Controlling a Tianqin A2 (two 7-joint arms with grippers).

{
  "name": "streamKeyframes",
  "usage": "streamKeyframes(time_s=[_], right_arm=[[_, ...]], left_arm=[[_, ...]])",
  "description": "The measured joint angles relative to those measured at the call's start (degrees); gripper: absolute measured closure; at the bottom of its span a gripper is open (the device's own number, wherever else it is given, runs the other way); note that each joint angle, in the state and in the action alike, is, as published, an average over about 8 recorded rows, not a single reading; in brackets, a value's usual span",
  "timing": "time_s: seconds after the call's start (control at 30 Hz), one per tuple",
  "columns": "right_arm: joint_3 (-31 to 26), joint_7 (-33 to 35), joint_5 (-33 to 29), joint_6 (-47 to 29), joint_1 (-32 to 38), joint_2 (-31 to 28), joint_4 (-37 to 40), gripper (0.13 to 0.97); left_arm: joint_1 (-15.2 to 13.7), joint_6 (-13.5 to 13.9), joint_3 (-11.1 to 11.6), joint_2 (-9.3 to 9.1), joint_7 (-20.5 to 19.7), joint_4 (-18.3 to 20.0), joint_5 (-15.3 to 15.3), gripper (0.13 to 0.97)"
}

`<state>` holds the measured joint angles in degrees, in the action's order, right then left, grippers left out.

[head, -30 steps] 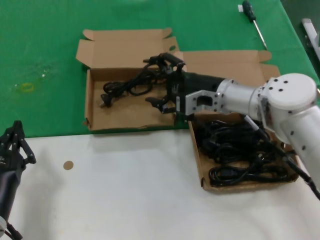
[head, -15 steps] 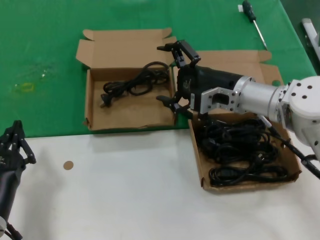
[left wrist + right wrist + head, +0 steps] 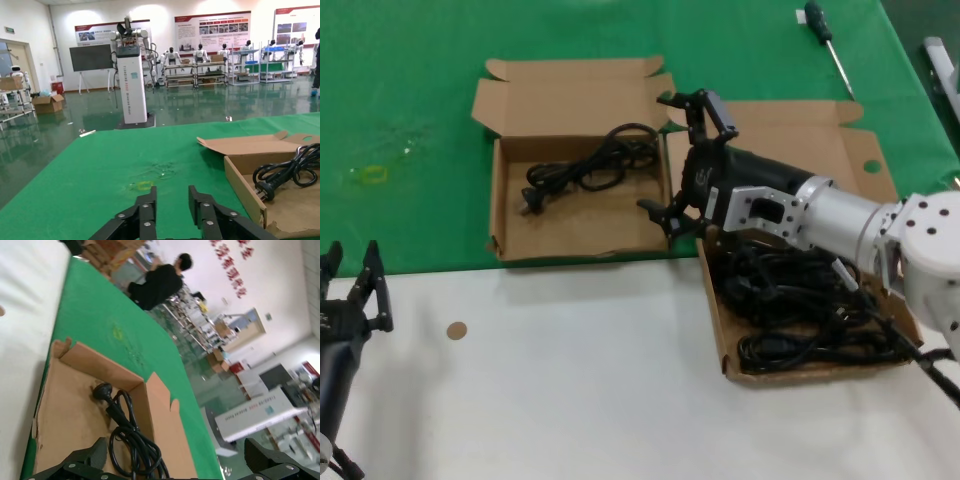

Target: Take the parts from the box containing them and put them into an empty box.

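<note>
Black right gripper [image 3: 685,158], centre of the head view: fingers spread wide apart, nothing between them, one fingertip high near the top edge of the larger box's lid, the other low by the gap between the two boxes. It hangs over the seam where the boxes meet, on a silver arm [image 3: 820,218] running in from the right edge.

Brown cardboard, item one: smaller box [image 3: 510,225], left of centre on the green cloth [image 3: 410,90], short lid panel folded back toward the top of the frame. Contents: one black power cable [image 3: 585,168], coiled in the upper half of the tray, plug end toward the left wall. Same cable seen in the right wrist view [image 3: 125,432] and the left wrist view [image 3: 282,172].

Brown cardboard, item two: larger box [image 3: 720,320], right of centre, broad lid open behind it, straddling green cloth and white table [image 3: 570,400]. Contents: tangled heap of black cables [image 3: 800,310].

Left gripper [image 3: 350,290], lower left corner, over the white table, fingers slightly parted, empty.

Screwdriver [image 3: 827,40], upper right on the cloth.
</note>
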<state>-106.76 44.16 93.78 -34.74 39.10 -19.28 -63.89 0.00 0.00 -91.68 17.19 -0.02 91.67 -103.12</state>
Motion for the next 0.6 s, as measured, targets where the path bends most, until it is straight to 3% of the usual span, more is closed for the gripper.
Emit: streamKeyframes(time_s=[0.2,0.6], right_arm=[[1.4,-4.0,0.8,3.1,-3.5,0.2,-2.5,0.13],[4.1,-12.1,2.6,9.5,-10.7,0.6,-7.6,0.129]], left_arm=[[0.0,0.0,0.0,0.0,0.0,0.0,0.0,0.833],[0.0,0.0,0.0,0.0,0.0,0.0,0.0,0.586]])
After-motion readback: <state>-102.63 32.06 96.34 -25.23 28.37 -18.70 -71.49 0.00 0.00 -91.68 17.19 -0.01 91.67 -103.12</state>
